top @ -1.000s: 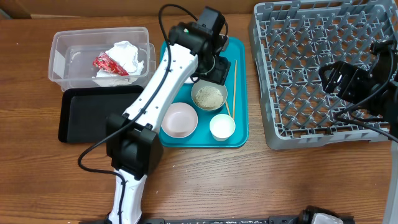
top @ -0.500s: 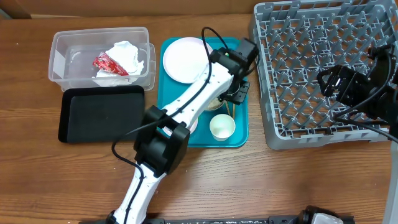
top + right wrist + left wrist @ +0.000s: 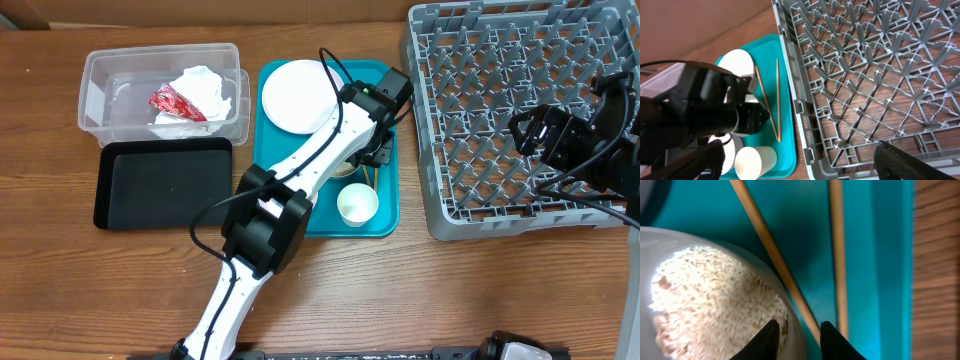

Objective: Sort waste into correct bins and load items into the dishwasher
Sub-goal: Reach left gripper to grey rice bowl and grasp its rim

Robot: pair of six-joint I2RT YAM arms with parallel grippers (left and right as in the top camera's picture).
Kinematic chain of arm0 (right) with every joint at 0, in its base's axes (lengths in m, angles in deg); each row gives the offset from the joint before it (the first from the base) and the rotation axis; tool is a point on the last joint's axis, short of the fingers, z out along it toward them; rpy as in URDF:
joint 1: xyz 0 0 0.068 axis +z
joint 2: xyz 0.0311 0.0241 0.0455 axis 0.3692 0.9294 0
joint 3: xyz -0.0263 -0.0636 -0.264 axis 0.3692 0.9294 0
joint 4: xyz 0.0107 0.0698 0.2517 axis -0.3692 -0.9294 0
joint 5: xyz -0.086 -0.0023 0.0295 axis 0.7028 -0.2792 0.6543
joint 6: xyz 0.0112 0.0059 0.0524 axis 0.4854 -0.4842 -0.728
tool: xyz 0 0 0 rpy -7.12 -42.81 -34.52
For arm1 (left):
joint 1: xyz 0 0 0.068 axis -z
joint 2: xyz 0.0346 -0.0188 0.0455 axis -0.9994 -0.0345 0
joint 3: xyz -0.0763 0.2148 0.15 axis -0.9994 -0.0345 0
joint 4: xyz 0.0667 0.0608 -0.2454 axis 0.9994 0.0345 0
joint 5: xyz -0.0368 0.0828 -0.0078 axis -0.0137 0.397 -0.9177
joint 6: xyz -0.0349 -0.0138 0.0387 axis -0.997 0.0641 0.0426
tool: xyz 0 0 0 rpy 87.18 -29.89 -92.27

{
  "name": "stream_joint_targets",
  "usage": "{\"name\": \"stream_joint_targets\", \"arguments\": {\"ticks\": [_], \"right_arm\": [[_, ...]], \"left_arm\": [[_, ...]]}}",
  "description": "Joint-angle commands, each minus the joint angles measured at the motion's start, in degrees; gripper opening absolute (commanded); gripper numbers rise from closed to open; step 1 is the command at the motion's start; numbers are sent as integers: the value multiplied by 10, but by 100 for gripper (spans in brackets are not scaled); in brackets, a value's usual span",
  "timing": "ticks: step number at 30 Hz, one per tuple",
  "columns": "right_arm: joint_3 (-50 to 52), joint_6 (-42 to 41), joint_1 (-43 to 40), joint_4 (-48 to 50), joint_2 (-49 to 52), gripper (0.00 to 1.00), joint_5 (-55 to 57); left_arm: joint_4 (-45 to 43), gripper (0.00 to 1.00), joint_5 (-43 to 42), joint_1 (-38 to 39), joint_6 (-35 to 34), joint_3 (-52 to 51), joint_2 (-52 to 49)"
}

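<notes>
My left gripper (image 3: pixel 372 158) (image 3: pixel 801 339) is low over the teal serving tray (image 3: pixel 385 218). Its open fingers straddle the right rim of a white bowl (image 3: pixel 740 235) full of rice (image 3: pixel 710 295), one tip inside and one outside. Two wooden chopsticks (image 3: pixel 771 250) (image 3: pixel 777 95) lie just right of the bowl. The large plate (image 3: pixel 297 95) sits at the tray's back and a white cup (image 3: pixel 357 203) at its front. The clear tub (image 3: pixel 100 100) holds the red wrapper (image 3: pixel 176 102) and the napkin (image 3: pixel 207 85). My right gripper (image 3: pixel 540 135) (image 3: pixel 797 155) hangs open and empty over the grey dish rack (image 3: pixel 500 60).
The black tray (image 3: pixel 165 182) lies in front of the clear tub. My left arm (image 3: pixel 300 170) crosses the teal tray and hides most of the smaller dish. The rack's left wall (image 3: pixel 795 107) stands close to the tray's right edge.
My left arm swung from the tray's back to its right side, uncovering the plate, and the gripper came down onto the rice bowl's rim. The right arm has not moved.
</notes>
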Motion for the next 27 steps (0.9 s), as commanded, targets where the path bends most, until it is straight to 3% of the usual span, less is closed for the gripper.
{"name": "stream_joint_targets", "arguments": {"ticks": [1,8,17,22,27], "right_arm": [[-10,0,-1,2,1,97,-3],[-10,0,-1,2,1,97,-3],[-10,0,-1,2,1,97,0],[-10,0,-1,2,1,97,0],[-10,0,-1,2,1,97,0]], "left_arm": [[-1,29,11,1,-16,-1,-15],[-2,22,11,1,-15,5,-14],[6,4,11,0,-14,19,-9],[27,4,11,-3,4,56,-9],[107,4,9,-11,19,158,-9]]}}
